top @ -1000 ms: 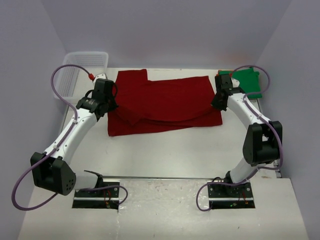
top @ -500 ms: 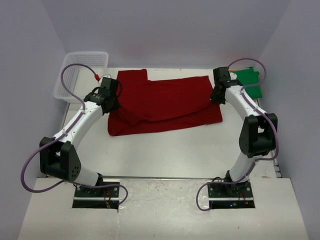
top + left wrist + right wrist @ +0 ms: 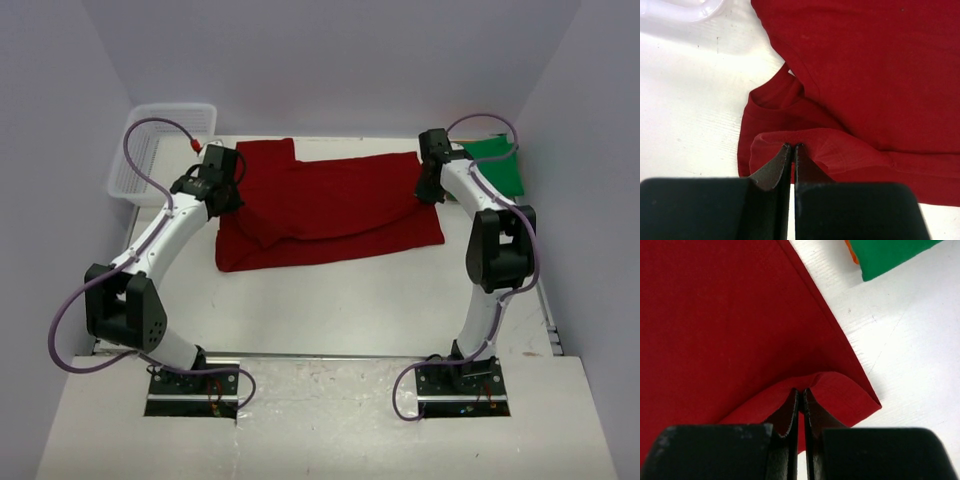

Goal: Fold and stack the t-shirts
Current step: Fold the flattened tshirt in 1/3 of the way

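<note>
Cloth fills the middle of the table (image 3: pixel 340 300) before us: the dark red t-shirt (image 3: pixel 330 205) lies spread and partly doubled over. Our left gripper (image 3: pixel 792 146) is clamped on a raised fold at its left edge, and our right gripper (image 3: pixel 801 390) pinches a fold at its right edge. Farther right lies the green t-shirt (image 3: pixel 497 165), a sliver of orange cloth (image 3: pixel 852 251) touching it. The white basket (image 3: pixel 150 145) sits far left.

We see only a sliver of the orange t-shirt (image 3: pixel 851 250) at the edge of the green t-shirt (image 3: pixel 890 257) — itself cut off by the view's top edge. From the left wrist, the white mesh basket (image 3: pixel 682 7) shows just a blurred rim.
</note>
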Available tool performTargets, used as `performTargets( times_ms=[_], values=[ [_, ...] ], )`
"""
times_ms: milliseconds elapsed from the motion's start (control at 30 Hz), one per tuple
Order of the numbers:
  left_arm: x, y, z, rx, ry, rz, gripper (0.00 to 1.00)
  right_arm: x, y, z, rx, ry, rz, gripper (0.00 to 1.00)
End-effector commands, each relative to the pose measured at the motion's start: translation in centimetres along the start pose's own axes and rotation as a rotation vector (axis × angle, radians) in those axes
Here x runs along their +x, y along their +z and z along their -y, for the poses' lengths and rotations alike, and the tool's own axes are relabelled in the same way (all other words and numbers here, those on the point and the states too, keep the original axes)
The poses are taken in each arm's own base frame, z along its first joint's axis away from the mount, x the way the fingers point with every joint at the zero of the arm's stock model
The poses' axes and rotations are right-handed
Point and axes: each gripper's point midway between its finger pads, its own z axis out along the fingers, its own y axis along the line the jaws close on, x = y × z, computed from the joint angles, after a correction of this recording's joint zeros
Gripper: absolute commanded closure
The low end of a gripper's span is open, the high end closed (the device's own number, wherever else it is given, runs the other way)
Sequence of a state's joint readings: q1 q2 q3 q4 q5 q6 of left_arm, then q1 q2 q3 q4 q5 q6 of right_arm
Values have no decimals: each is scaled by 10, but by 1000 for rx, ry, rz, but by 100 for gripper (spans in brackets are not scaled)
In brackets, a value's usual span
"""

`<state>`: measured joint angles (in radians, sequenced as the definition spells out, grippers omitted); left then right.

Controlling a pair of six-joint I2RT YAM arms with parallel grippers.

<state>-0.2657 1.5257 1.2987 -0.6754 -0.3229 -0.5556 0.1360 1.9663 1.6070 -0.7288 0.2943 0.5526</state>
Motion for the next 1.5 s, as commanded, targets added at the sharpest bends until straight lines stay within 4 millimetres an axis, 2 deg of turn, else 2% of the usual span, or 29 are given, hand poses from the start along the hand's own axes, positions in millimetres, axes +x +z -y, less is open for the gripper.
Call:
performTargets(
  times_ms=[0, 233, 600, 967, 1167, 1200, 1300, 1333, 1400, 1433, 1467],
  values=[
    [-18, 0, -3, -12, -8, 37, 100, -12, -1, -5, -13, -4, 10, 100],
    [-15, 14, -6, -32, -22, 15, 100, -16, 11, -5, 8, 1, -3, 100],
    [-22, 37, -3, -83, -7, -13, 100, -20, 26, -4, 25, -8, -22, 100],
    [-41, 40, -8, -116, 0, 15, 100, -28, 30, 2, 39, -2, -17, 100],
    [-33, 55, -7, -126, 20, -43, 100, -31, 29, 0, 31, -3, -20, 100],
    [-29, 59, -8, -133, 21, -57, 98, -31, 29, 0, 28, -7, -20, 100],
    [-22, 68, -14, -158, -9, -79, 72, -32, 29, -4, 14, -11, -22, 100],
    [-23, 70, -17, -171, -12, -74, 57, -32, 29, -4, 9, -12, -25, 100],
    [-25, 73, -16, -173, -1, -63, 45, -32, 30, -8, -4, -14, -32, 100],
    [-28, 70, -14, -179, 19, -48, 27, -31, 30, -10, -14, -15, -36, 100],
    [-31, 66, -14, -190, 29, -29, 24, -32, 30, -10, -18, -17, -37, 100]
  ],
)
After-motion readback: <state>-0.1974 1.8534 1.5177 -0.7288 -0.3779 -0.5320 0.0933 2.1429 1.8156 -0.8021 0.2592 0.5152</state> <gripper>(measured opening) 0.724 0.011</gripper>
